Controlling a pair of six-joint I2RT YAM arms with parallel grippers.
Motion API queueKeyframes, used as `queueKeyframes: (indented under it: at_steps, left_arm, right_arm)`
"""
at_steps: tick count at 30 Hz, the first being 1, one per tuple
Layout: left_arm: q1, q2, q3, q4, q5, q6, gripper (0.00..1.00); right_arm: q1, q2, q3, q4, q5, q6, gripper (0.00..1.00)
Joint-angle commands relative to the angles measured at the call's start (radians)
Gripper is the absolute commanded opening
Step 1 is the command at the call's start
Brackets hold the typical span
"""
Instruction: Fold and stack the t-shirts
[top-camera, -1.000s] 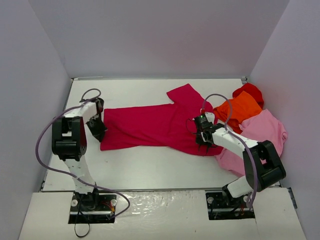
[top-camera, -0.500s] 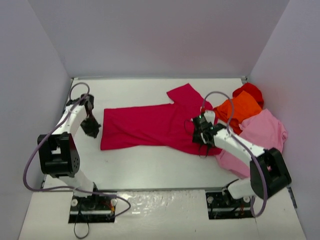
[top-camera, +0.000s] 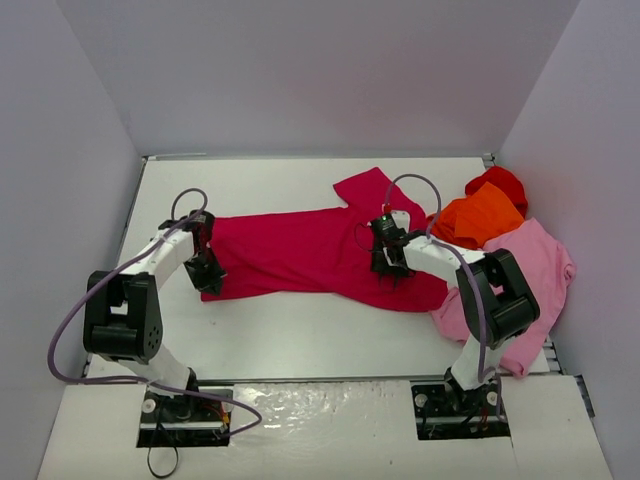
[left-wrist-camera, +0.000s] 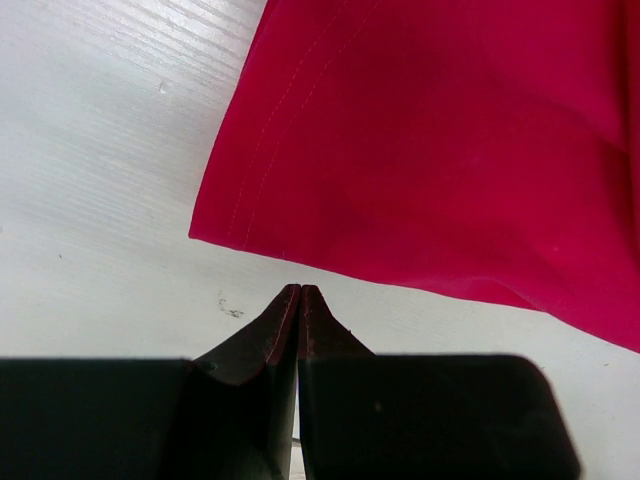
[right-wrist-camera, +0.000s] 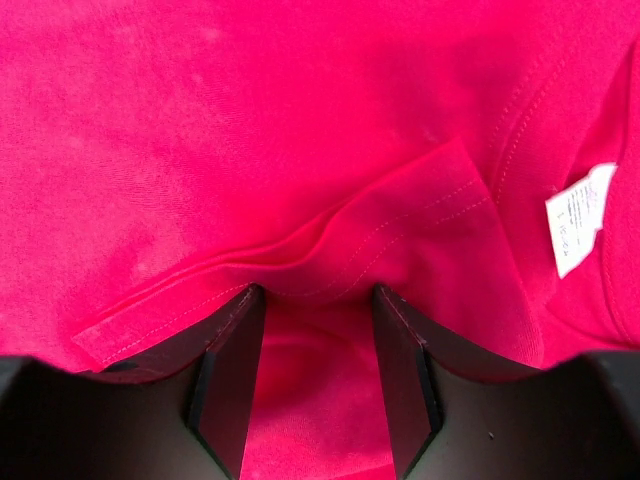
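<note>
The crimson t-shirt (top-camera: 300, 250) lies spread across the table's middle, hem to the left, collar to the right. My left gripper (top-camera: 207, 272) is shut and empty, just off the shirt's hem corner (left-wrist-camera: 215, 232), its closed fingertips (left-wrist-camera: 301, 292) over bare table. My right gripper (top-camera: 388, 262) is open, pressed down on the shirt near the collar. A stitched fold of the shirt (right-wrist-camera: 330, 250) lies at its fingers (right-wrist-camera: 240, 330), and the white tag (right-wrist-camera: 580, 215) is to the right. The orange (top-camera: 482, 216), bright red (top-camera: 500, 183) and light pink (top-camera: 530, 270) shirts lie piled at the right.
White walls close in the table (top-camera: 290, 330) on three sides. The pile of shirts fills the right edge, with the pink one hanging over the near right corner. Purple cables loop off both arms.
</note>
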Motion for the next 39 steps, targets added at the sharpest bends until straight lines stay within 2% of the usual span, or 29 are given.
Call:
queueKeyframes:
  at_steps: [1, 3, 11, 13, 20, 23, 28, 39]
  left_arm:
    - [-0.006, -0.034, -0.008, 0.043, -0.007, -0.009, 0.0]
    - [-0.007, -0.025, -0.021, 0.054, -0.008, -0.008, 0.0]
    - [-0.022, 0.033, -0.043, 0.114, -0.027, -0.007, 0.0]
    - [-0.032, 0.053, -0.044, 0.127, -0.029, -0.007, 0.0]
    - [-0.07, 0.116, -0.061, 0.18, -0.037, -0.024, 0.0]
    - [-0.091, 0.155, -0.06, 0.201, -0.038, -0.03, 0.0]
    - [-0.111, 0.189, -0.038, 0.178, -0.043, -0.026, 0.0]
    - [-0.114, 0.028, 0.07, -0.023, -0.118, -0.007, 0.0]
  right_arm:
    - [-0.007, 0.002, 0.013, 0.066, -0.002, -0.02, 0.43]
    - [-0.011, 0.012, 0.009, 0.071, -0.002, -0.023, 0.39]
    - [-0.013, -0.018, 0.024, 0.043, 0.024, -0.039, 0.09]
    - [-0.015, -0.031, 0.03, 0.023, 0.038, -0.05, 0.06]
    - [-0.027, -0.061, 0.036, -0.012, 0.041, -0.061, 0.06]
    - [-0.037, -0.068, 0.031, -0.021, 0.043, -0.065, 0.0]
    - [-0.053, -0.087, 0.039, -0.032, 0.046, -0.073, 0.0]
    - [-0.061, -0.071, 0.052, -0.037, 0.01, -0.069, 0.0]
